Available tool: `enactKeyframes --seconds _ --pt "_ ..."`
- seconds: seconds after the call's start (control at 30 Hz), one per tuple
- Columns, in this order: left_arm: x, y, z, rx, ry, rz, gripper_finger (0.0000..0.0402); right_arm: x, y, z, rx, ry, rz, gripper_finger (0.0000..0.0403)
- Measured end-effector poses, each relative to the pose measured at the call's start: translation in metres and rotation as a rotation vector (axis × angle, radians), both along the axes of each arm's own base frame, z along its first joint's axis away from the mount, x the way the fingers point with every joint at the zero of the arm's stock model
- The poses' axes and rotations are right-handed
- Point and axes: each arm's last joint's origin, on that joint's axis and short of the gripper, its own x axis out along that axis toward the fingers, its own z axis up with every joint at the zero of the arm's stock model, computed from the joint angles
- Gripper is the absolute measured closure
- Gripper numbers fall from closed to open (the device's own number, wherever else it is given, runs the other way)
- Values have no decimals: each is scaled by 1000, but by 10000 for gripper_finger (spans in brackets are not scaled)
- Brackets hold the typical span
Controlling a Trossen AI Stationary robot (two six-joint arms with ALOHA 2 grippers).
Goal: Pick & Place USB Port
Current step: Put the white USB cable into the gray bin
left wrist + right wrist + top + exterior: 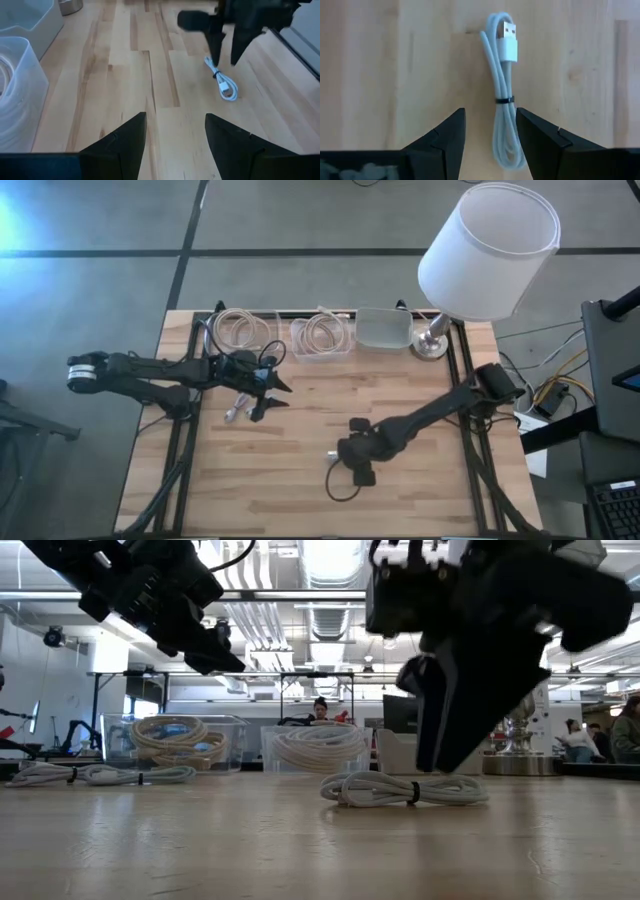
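A white, smooth USB cable [503, 95], folded into a narrow bundle and cinched by a dark tie, lies flat on the pale wood-plank surface [420, 480], at centre frame in the right wrist view. The right tool [490, 135] is held just above it, dark fingers spread to either side. The left tool [272, 392] is seen released at middle left. Coiled cables fill two clear plastic bins [322, 338] at the top.
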Motion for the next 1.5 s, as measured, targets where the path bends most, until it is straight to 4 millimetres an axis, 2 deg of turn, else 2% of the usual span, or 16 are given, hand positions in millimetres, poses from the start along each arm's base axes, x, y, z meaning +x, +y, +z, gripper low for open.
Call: enactKeyframes --seconds 0.3,0.47,0.73,0.83,1.0,1.17,1.5 --pt "0 0 1 -8 -7 4 195 4 1 -22 -46 42 -4 238" --pt "0 0 1 -9 -9 4 195 5 1 -26 -50 50 -2 282" --pt "0 0 1 -9 -9 5 195 1 -1 -15 -57 40 34 374" --pt "0 0 1 -9 -9 5 195 0 -3 -4 -52 7 48 383" --pt "0 0 1 -9 -9 5 195 -2 -9 18 -72 -58 63 371" --pt "1 0 1 -8 -11 5 195 -3 -32 36 -215 -91 8 370" --pt "1 0 1 -5 -16 4 195 -4 -109 66 -407 -100 -106 368"
